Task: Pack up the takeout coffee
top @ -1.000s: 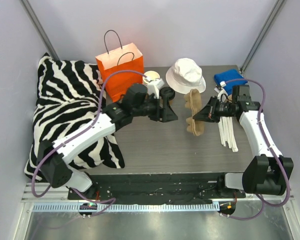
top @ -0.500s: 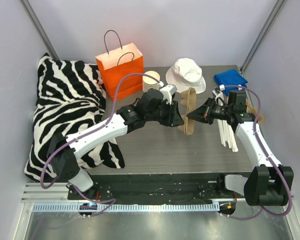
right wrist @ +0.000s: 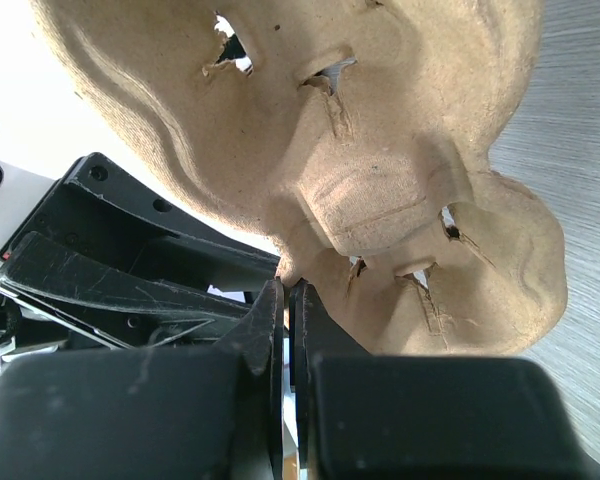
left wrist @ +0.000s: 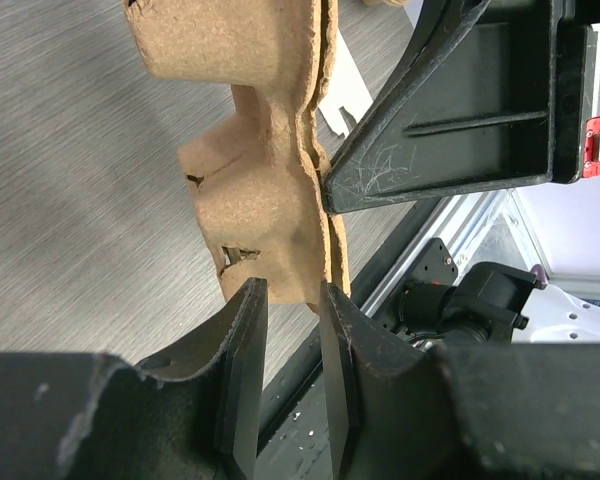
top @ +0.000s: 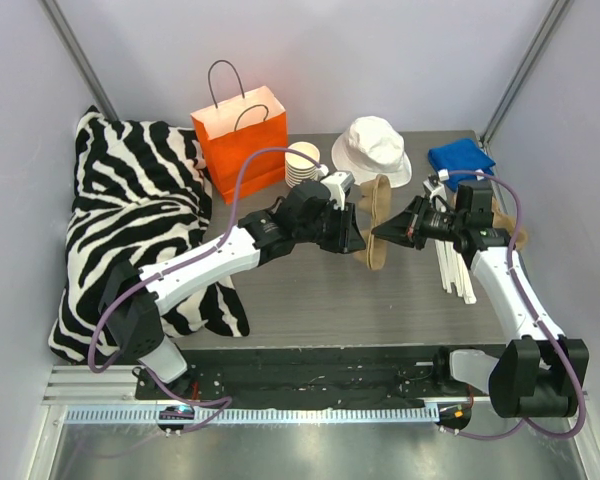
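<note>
Jaws of the left gripper (left wrist: 288, 290) stand a narrow gap apart, with the lower lobe of the pulp cup carrier (left wrist: 255, 200) right at their tips. Whether they pinch it cannot be told from the wrist view. Jaws of the right gripper (right wrist: 287, 292) are all but together, clamped on the thin rim of the same carrier from the opposite side. In the left wrist view one right finger lies against that rim, just beside the left fingertips. Overhead, the two grippers meet over the middle of the tabletop (top: 310, 290), and the carrier stands on edge between them. Whether its lower end touches the tabletop cannot be told.

Position of the takeout coffee: it does not show in any of the three views, so where it lies relative to either gripper cannot be told.

Surroundings, overhead view:
- The stack of lidless paper cups (top: 302, 162) stands just behind the left wrist, toward the far edge.
- The orange paper bag (top: 242, 145) is upright, just left of that stack.
- The white bucket hat (top: 372, 150) lies behind the carrier, right of the stack.
- The blue cloth (top: 460, 157) is at the far right corner.
- The white strips (top: 456, 268) lie in a bundle beside the right forearm.
- The zebra-print cushion (top: 130, 215) is at the tabletop's left side, beneath the left arm.
</note>
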